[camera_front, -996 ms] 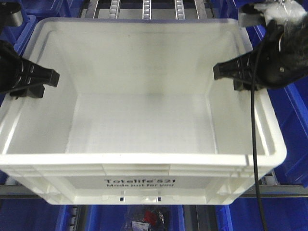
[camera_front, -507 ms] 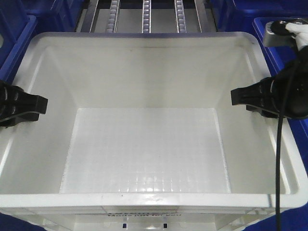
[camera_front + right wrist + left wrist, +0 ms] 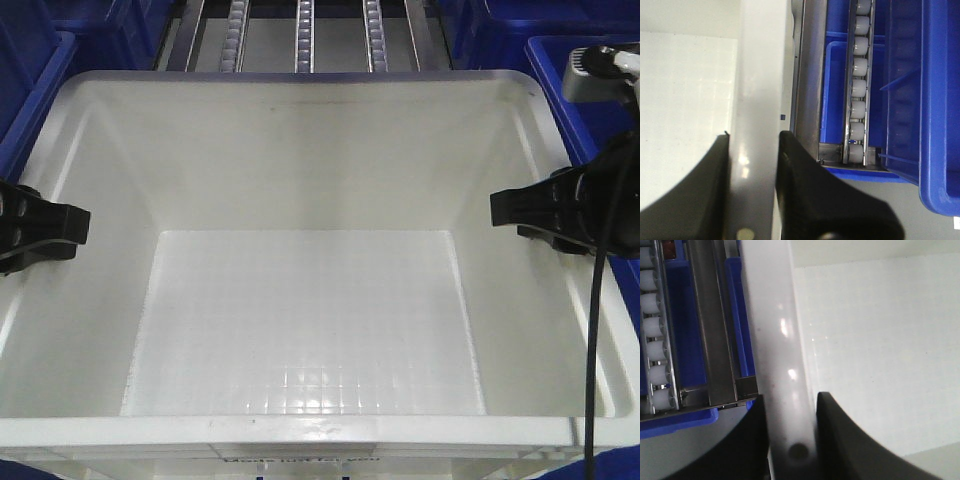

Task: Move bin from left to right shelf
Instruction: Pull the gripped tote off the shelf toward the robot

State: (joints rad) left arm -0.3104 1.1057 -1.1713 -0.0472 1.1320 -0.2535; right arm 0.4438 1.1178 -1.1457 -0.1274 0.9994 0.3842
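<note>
The white bin (image 3: 300, 330) fills the front view, its plain floor showing and its printed side barely visible at the bottom edge. My left gripper (image 3: 45, 228) is shut on the bin's left rim (image 3: 785, 365), one black finger (image 3: 840, 435) inside the wall and one outside. My right gripper (image 3: 530, 210) is shut on the right rim (image 3: 757, 100) the same way, its outer finger (image 3: 810, 185) against the rim's outside. The bin looks level between both arms.
Roller rails (image 3: 305, 30) of the shelf run behind the bin. Dark blue bins (image 3: 570, 75) flank it at right and left (image 3: 30, 70). The wrist views show a roller track (image 3: 858, 90) and blue bin walls (image 3: 935, 100) just outside the rim.
The bin has come toward the camera and lower in view, its printed side dropping to the bottom edge. Both grippers moved outward in the picture with it, still clamped on the rims.
</note>
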